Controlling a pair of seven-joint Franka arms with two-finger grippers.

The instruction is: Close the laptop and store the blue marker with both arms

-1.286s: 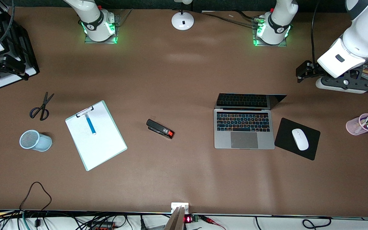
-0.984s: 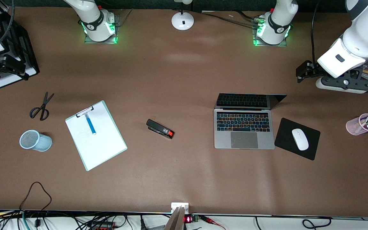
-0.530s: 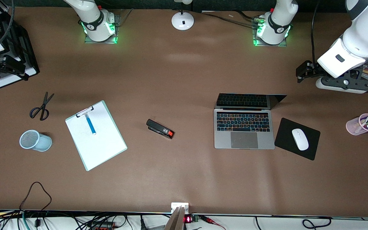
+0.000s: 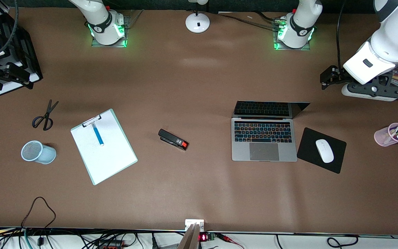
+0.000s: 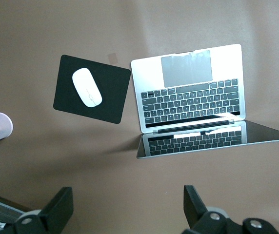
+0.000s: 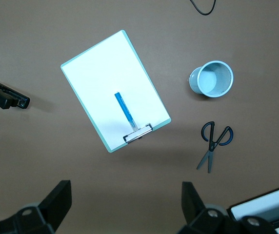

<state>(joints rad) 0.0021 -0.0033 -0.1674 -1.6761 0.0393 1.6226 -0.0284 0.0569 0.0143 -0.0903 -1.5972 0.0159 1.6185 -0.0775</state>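
Observation:
The laptop (image 4: 264, 138) stands open toward the left arm's end of the table, its screen upright; it also shows in the left wrist view (image 5: 193, 92). The blue marker (image 4: 98, 135) lies on a white clipboard (image 4: 104, 147) toward the right arm's end, and also shows in the right wrist view (image 6: 126, 111). My left gripper (image 4: 328, 77) hangs high over bare table beside the laptop, open and empty (image 5: 128, 207). My right gripper (image 4: 0, 74) hangs high over the black organiser at the table's end, open and empty (image 6: 125, 204).
A black mouse pad (image 4: 337, 145) with a white mouse (image 4: 324, 150) lies beside the laptop. A pink pen cup (image 4: 391, 135), a stapler (image 4: 173, 139), scissors (image 4: 45, 116), a blue mesh cup (image 4: 38, 152), a lamp base (image 4: 197, 22) and a black organiser (image 4: 19, 52) stand around.
The right gripper has shifted a little over the black organiser. The left arm, the laptop and the marker have not moved.

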